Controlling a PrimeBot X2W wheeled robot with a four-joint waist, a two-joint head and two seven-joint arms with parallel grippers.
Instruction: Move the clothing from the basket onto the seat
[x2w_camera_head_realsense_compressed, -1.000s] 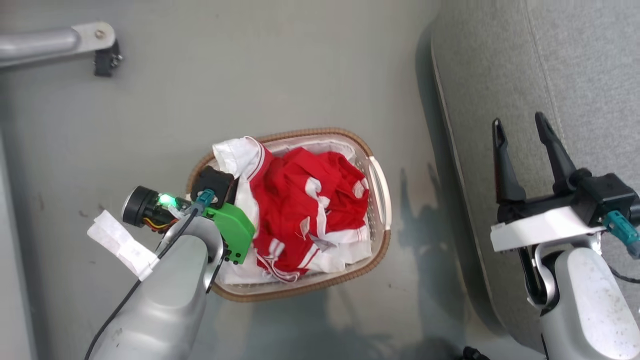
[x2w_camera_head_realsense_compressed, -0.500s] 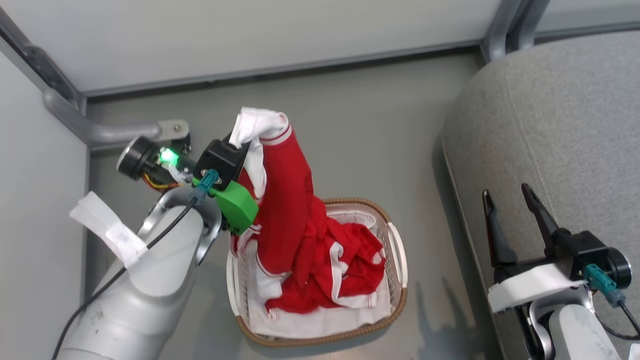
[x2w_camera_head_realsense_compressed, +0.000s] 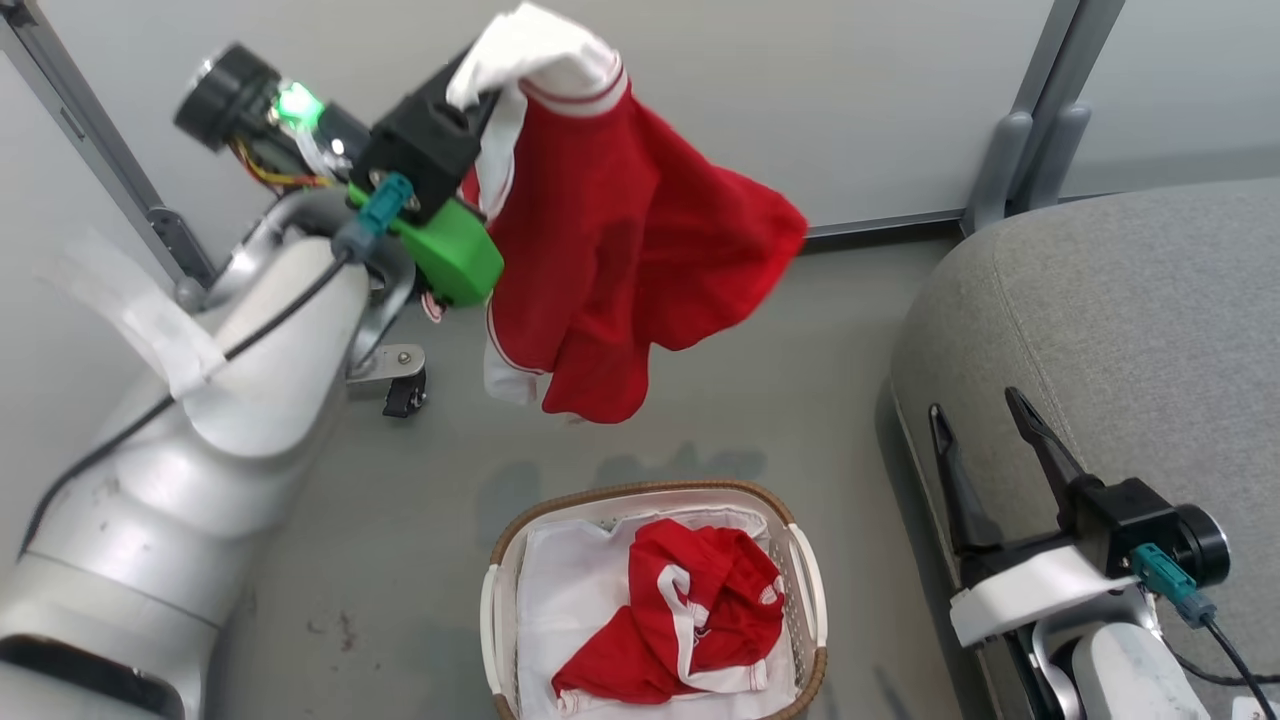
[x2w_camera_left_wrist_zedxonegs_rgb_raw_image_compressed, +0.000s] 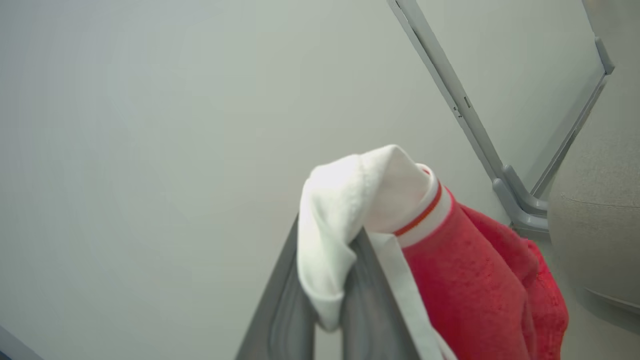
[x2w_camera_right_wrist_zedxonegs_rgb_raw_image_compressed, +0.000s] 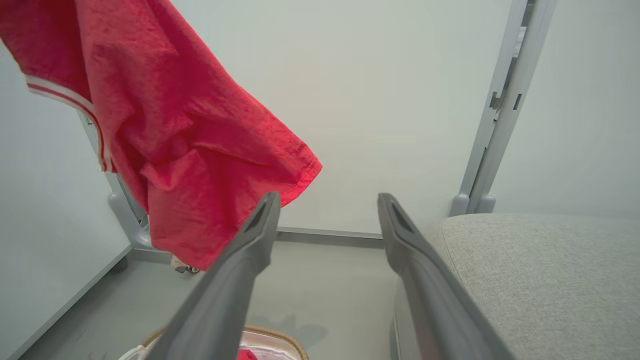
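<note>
**Head view.** The left hand (x2w_camera_head_realsense_compressed: 478, 95) is clamped on the white end of a red garment (x2w_camera_head_realsense_compressed: 620, 230) and holds it high before the wall. The cloth hangs with its long axis downward, clear of the basket (x2w_camera_head_realsense_compressed: 640, 492). The seat (x2w_camera_head_realsense_compressed: 1130, 320) lies to the robot's right of this load, across bare floor, so the carry likely has to run rightward. A second red garment (x2w_camera_head_realsense_compressed: 700, 600) lies bunched on the white liner (x2w_camera_head_realsense_compressed: 570, 590) inside the basket. The right hand (x2w_camera_head_realsense_compressed: 972, 405), spread wide and empty, stands over the seat's near edge.

**Left wrist view.** The left hand (x2w_camera_left_wrist_zedxonegs_rgb_raw_image_compressed: 325, 280) pinches the white fold, and the red garment (x2w_camera_left_wrist_zedxonegs_rgb_raw_image_compressed: 475, 280) trails toward the seat (x2w_camera_left_wrist_zedxonegs_rgb_raw_image_compressed: 595, 240).

**Right wrist view.** Seen past the open right hand (x2w_camera_right_wrist_zedxonegs_rgb_raw_image_compressed: 328, 200), the red garment (x2w_camera_right_wrist_zedxonegs_rgb_raw_image_compressed: 175, 130) is at upper left, the seat (x2w_camera_right_wrist_zedxonegs_rgb_raw_image_compressed: 540, 270) at lower right and the basket (x2w_camera_right_wrist_zedxonegs_rgb_raw_image_compressed: 270, 330) rim below.
</note>
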